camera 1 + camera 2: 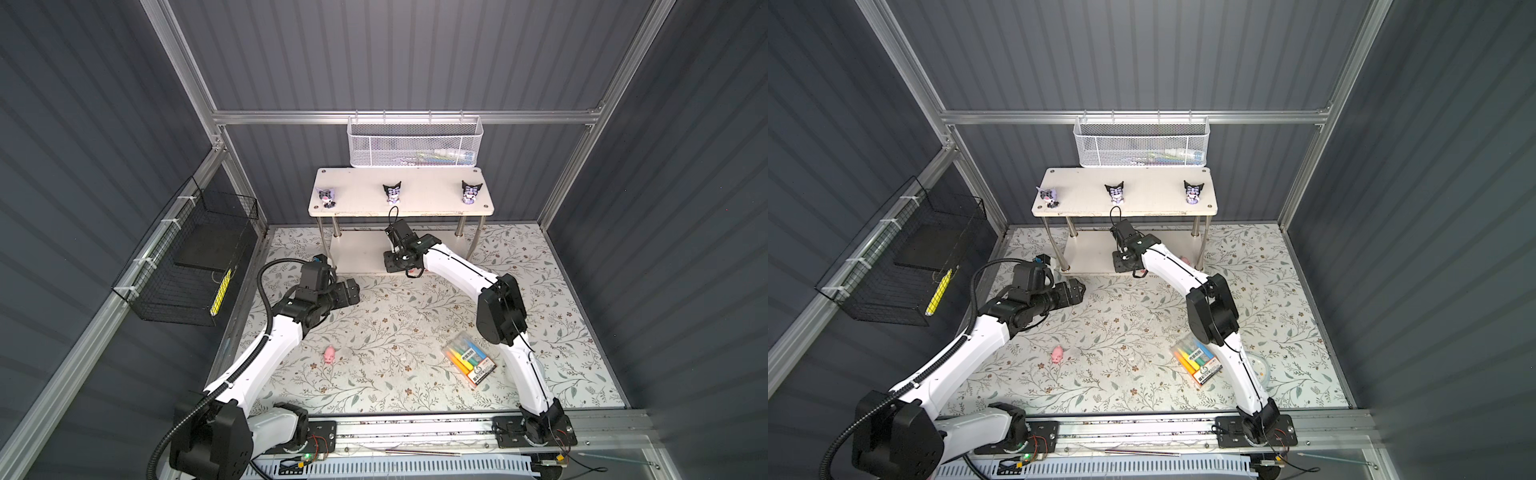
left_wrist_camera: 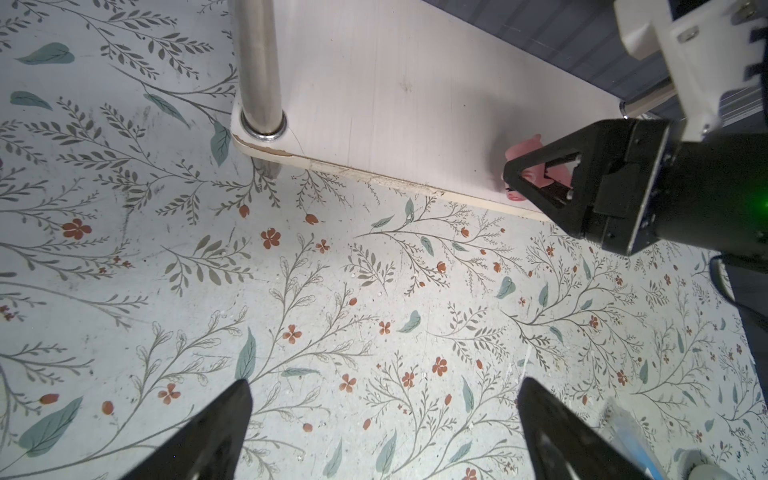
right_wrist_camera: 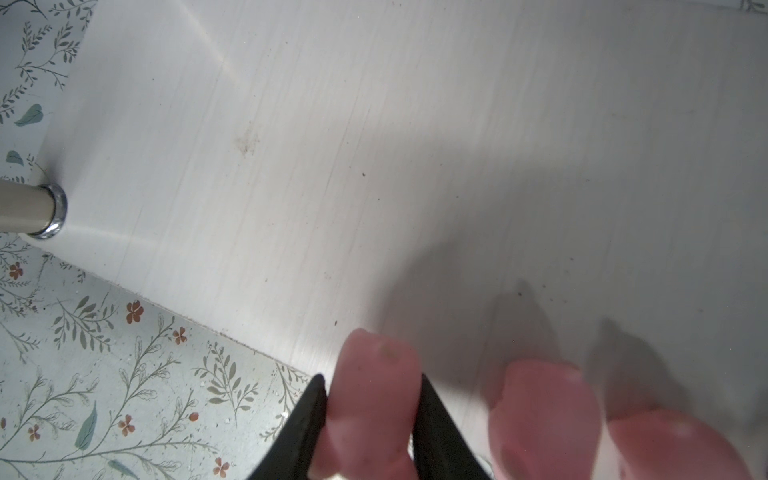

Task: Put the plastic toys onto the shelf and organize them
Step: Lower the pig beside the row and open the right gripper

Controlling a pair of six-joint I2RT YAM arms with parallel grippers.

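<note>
White two-tier shelf at the back of the floral mat; all positions are given from the shelf.

- **Left of the shelf:** a black wire basket hangs on the side wall.
- **Front-left post:** just off it, the left gripper hovers over the mat. Its jaws are spread wide, with nothing between them.
- **In front, left of the shelf's middle:** a loose pig lies well forward on the mat.
- **Upper board:** three figurines stand upright in a row at left, centre and right, well apart.
- **Front edge of the lower board, near its middle:** the right gripper is clenched on a held pig. Whether this pig touches the board cannot be told.
- **Lower board, towards the shelf's right end:** two further pigs sit just beside the held pig.
- **In front of the shelf's right end:** a marker pack lies well forward on the mat.
</note>
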